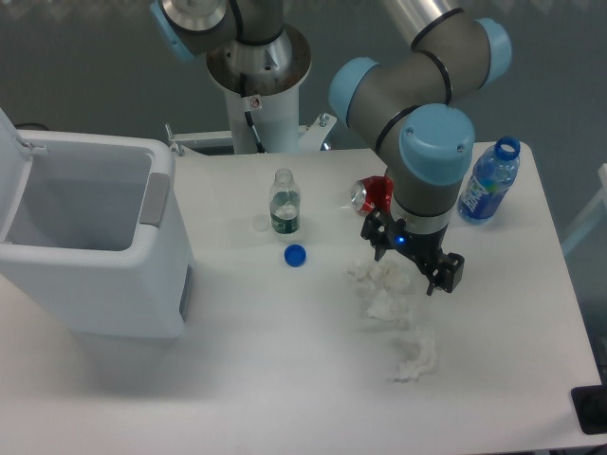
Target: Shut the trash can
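Observation:
The trash can is a large white boxy bin at the table's left, with a grey strip on its right rim. It stands open, and I can see into its empty inside. Its flat white lid is tilted up at the far left edge of the view. My gripper points down over the middle right of the table, far to the right of the bin, well above crumpled white tissue. Its black jaws appear spread apart with nothing between them.
A small clear bottle stands mid-table with a blue cap lying in front of it. A red can lies behind my gripper. A blue bottle stands at the right. Crumpled tissues lie on the table. The arm's base is at the back.

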Action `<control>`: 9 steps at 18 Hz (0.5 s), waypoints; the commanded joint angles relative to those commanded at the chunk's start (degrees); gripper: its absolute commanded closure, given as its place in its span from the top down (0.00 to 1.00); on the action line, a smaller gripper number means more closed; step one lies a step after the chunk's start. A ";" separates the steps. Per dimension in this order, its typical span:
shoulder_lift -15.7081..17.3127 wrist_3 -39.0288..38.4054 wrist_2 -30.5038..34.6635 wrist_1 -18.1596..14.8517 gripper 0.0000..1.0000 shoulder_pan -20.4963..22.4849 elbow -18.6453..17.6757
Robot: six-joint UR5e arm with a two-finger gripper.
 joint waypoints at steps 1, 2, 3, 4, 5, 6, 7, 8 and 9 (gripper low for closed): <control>0.09 0.00 0.00 0.00 1.00 0.00 -0.09; 0.09 -0.09 -0.09 0.00 1.00 0.00 -0.09; 0.17 -0.09 -0.09 0.00 1.00 0.00 -0.09; 0.17 -0.17 -0.17 -0.09 1.00 0.00 -0.09; 0.26 -0.09 -0.35 -0.09 1.00 0.00 -0.17; 0.26 -0.17 -0.79 0.00 1.00 0.00 -0.44; 0.35 -0.09 -0.96 0.00 1.00 0.00 -0.79; 0.44 0.00 -1.49 0.17 1.00 0.09 -1.31; 0.70 -0.17 -1.93 0.26 1.00 0.17 -1.93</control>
